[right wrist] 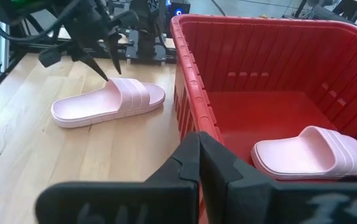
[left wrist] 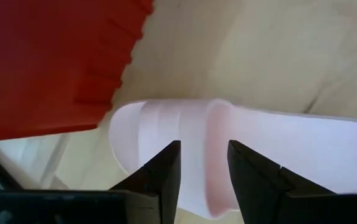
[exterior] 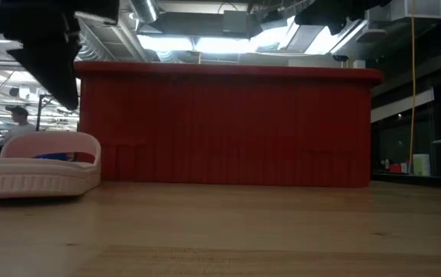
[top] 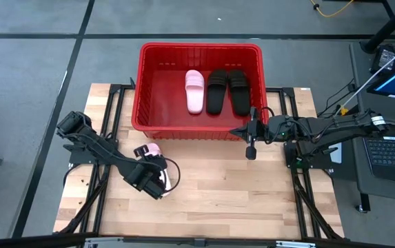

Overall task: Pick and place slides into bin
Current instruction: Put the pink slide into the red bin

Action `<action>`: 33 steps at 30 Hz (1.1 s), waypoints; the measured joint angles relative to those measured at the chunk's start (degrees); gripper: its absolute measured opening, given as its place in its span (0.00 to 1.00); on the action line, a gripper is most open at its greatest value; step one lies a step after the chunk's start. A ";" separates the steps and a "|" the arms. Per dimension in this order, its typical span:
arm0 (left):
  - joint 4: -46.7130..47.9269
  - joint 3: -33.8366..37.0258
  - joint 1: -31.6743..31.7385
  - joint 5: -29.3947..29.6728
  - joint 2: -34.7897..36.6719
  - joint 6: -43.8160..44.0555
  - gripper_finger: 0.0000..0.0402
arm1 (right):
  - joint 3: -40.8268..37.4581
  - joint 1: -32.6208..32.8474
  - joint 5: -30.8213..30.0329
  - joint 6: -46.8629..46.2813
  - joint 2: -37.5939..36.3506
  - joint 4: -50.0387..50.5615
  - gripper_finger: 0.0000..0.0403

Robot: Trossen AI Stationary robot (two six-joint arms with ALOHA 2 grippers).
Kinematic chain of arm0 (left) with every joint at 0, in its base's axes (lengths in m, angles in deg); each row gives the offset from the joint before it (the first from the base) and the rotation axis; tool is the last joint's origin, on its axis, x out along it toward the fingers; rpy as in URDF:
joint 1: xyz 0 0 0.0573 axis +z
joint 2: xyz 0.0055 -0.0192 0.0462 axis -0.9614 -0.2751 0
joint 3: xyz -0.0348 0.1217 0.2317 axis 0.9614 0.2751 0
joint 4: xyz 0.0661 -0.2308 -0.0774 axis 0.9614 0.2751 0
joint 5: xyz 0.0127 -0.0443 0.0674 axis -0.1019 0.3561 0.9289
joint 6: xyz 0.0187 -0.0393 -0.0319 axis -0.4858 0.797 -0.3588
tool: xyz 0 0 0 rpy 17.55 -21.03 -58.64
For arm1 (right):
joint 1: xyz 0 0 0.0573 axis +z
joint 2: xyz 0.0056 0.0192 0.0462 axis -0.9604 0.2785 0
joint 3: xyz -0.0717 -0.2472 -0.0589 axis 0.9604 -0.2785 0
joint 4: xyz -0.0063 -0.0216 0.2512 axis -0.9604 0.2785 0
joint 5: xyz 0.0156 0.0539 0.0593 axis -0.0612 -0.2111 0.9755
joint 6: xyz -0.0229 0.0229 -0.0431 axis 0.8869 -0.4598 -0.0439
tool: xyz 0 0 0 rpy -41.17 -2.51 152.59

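The red bin stands at the table's far side and holds one pink slide and two black slides lying flat side by side. The second pink slide lies sole down on the table just in front of the bin's near left corner. My left gripper is open and points down over this slide's strap; in the low view its fingers hang clear above the strap. My right gripper is shut and empty over the bin's near right rim.
Bare wooden tabletop lies in front of the bin and between the arms. A laptop and cables stand beyond the table's right edge. A person shows far off in the room in the low view.
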 joint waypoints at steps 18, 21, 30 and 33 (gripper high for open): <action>-6.88 6.50 0.81 -4.24 -0.04 -9.39 0.31 | 0.00 -2.44 0.00 -0.14 0.00 0.00 0.01; -6.38 7.35 1.57 -4.16 -0.04 -7.73 0.31 | 0.00 -2.69 0.00 -0.20 0.00 0.02 0.01; -6.38 7.53 4.99 -3.94 -0.04 -6.53 0.31 | 0.00 -2.69 0.00 -1.90 0.00 0.01 0.01; -6.38 7.53 5.68 -4.26 -0.04 -6.53 0.31 | 0.00 -2.69 0.00 -1.89 0.00 0.00 0.01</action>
